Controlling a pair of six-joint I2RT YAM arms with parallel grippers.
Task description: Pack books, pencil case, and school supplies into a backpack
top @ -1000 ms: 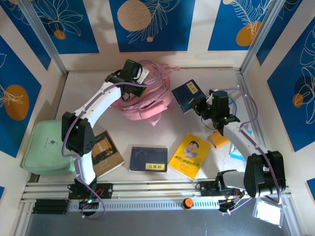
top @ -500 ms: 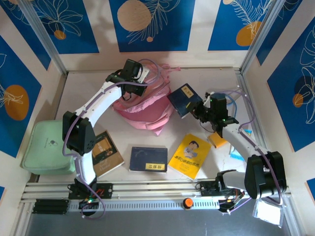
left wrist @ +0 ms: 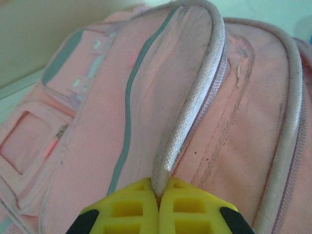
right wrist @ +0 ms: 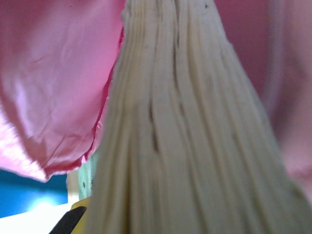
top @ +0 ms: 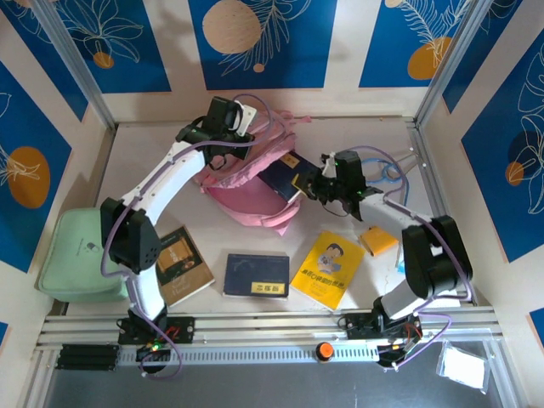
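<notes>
The pink backpack (top: pixel 246 194) is laid by the tabletop's (top: pixel 153 144) far edge, its zip rim (left wrist: pixel 195 112) pinched in the left tool (left wrist: pixel 158 195). A navy book (top: pixel 285 176) is gripped by the right tool (top: pixel 314 183), its long side pointed leftward into the bag's mouth.

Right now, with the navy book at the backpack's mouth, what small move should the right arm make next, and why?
Probably push the navy book a little deeper into the backpack. The right tool grips its near end, much of its cover shows outside the fabric, and the left tool pinches the opening's rim.
</notes>
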